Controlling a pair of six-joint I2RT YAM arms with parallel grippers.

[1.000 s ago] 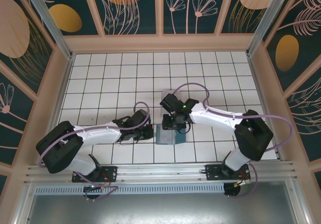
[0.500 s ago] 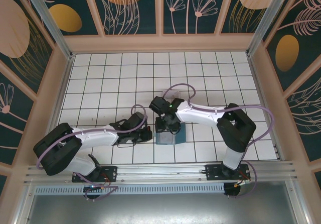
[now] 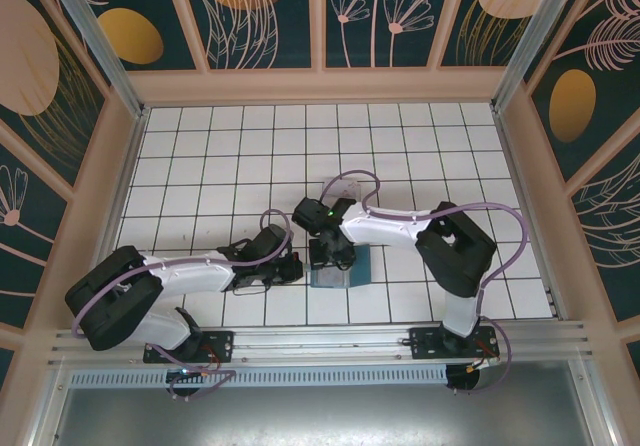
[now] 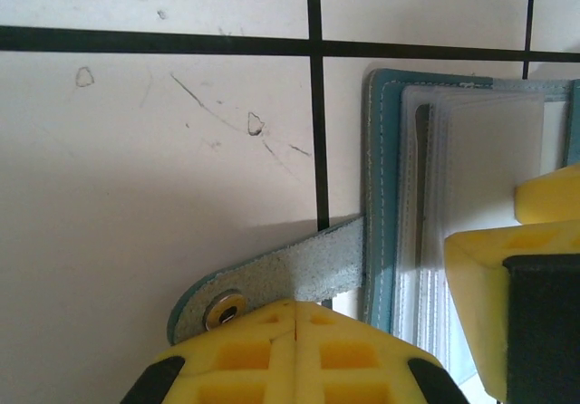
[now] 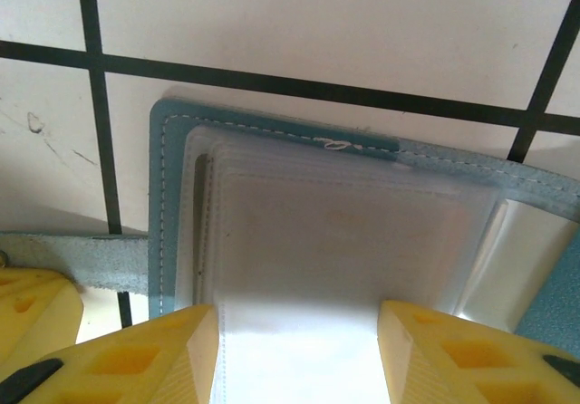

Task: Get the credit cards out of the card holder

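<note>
On the tiled table [image 3: 200, 146] the card holder [image 3: 354, 267] lies open between my two arms. Its strap tab [image 4: 281, 273] stretches toward my left gripper [image 4: 297, 331], whose closed jaws seem to pin it flat. My right gripper [image 5: 297, 309], nearer the pockets, stands half open and empty, straddling the clear sleeve where a pale credit card [image 5: 344, 250] seems tucked.

Bright, even light from above leaves soft shadows on the tiles [image 4: 163, 177], glare on plastic sleeves [image 5: 512, 250], near fingers [image 5: 154, 359] blurred.
</note>
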